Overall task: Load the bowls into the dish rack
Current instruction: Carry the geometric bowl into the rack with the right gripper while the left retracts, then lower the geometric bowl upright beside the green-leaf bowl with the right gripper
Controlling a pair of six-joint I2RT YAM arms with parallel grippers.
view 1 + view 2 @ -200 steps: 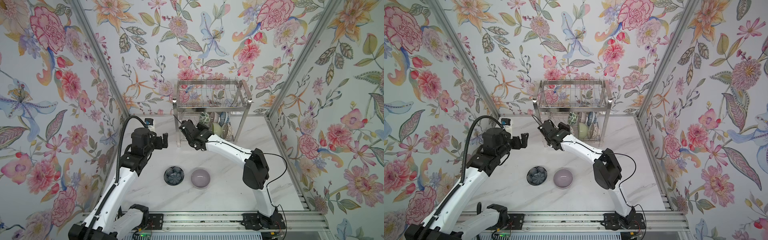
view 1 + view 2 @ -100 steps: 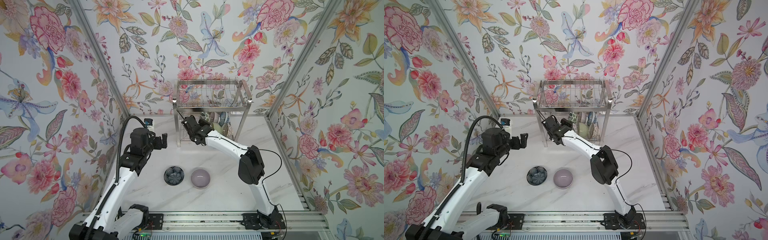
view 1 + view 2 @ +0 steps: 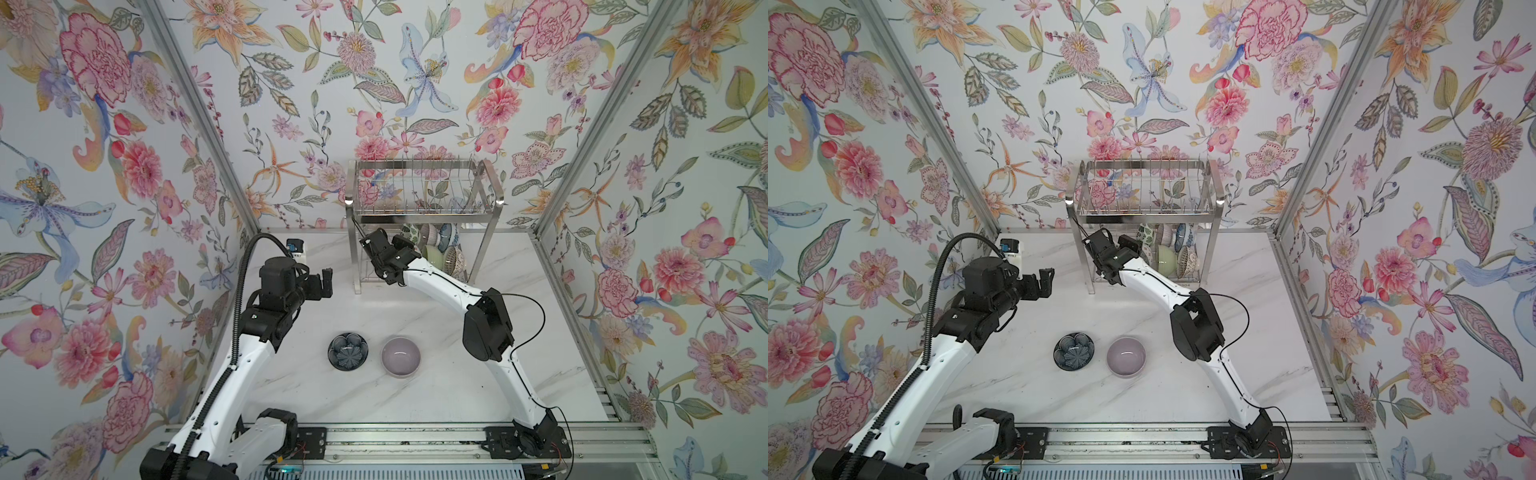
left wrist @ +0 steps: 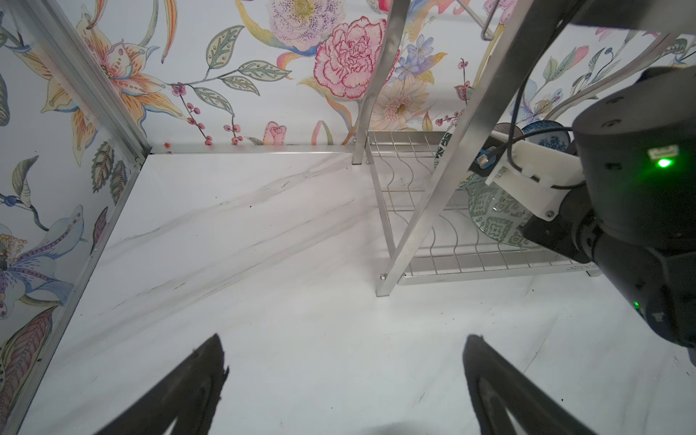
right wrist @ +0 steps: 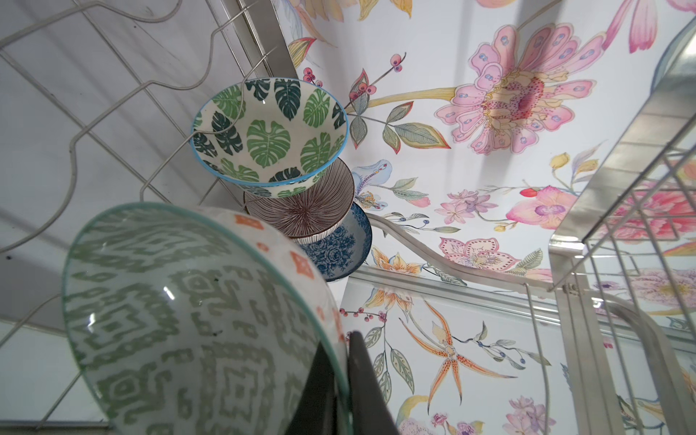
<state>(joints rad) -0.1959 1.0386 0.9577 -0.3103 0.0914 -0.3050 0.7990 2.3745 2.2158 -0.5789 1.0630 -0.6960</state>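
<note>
- While our right gripper (image 5: 339, 348) pinches its rim, we see the green geometric bowl (image 5: 180, 320) tilted within the lower tier of the dish rack (image 3: 419, 212).
- Other patterned bowls (image 5: 297, 203) stand there; our left gripper (image 4: 344, 339) gapes, empty.

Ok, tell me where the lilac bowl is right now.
In both top views the lilac bowl stands upright on the marble table, near the front middle, just right of the dark flower bowl and well short of the dish rack.
</note>
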